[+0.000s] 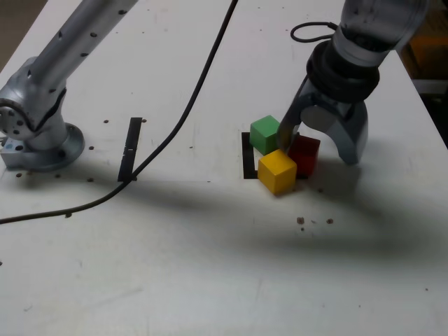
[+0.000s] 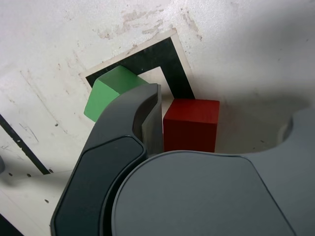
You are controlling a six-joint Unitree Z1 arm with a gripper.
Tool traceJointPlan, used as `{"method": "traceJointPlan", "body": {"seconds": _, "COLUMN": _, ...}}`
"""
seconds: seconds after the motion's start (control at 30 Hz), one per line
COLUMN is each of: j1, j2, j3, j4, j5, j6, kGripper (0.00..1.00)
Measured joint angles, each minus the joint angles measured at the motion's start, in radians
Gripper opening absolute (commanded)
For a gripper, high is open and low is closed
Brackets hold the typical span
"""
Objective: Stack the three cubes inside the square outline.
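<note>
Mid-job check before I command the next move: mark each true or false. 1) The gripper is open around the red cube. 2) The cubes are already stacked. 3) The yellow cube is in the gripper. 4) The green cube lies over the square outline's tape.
1) True: the gripper is open, its fingers either side of the red cube.
2) False: all three rest on the table.
3) False: the yellow cube sits free beside the red.
4) True: the green cube overlaps the square outline.

— How's the arm (image 1: 63, 52) set?
— Base on the exterior view's left, reaching across.
— And the hand (image 1: 318, 147)?
— Pointing down, jaws spread wide, nothing gripped, fingertips low near the bench (image 1: 210, 266).
</note>
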Motion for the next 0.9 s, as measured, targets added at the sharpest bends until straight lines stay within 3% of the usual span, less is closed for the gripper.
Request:
{"method": "traceJointPlan", "body": {"seconds": 0.2, "j1": -0.007, "j2": 0.000, "j3": 0.003, "j4": 0.000, "j5": -0.003, "j6": 0.000, "kGripper": 0.77}}
{"method": "traceJointPlan", "body": {"seconds": 0.7, "j1": -0.009, "j2": 0.000, "j3": 0.017, "j4": -0.009, "j5": -0.015, "j6": 0.026, "kGripper": 0.76}}
{"method": "traceJointPlan", "body": {"seconds": 0.9, "j1": -0.009, "j2": 0.004, "j3": 0.029, "j4": -0.025, "j5": -0.021, "j6": 0.031, "kGripper": 0.69}}
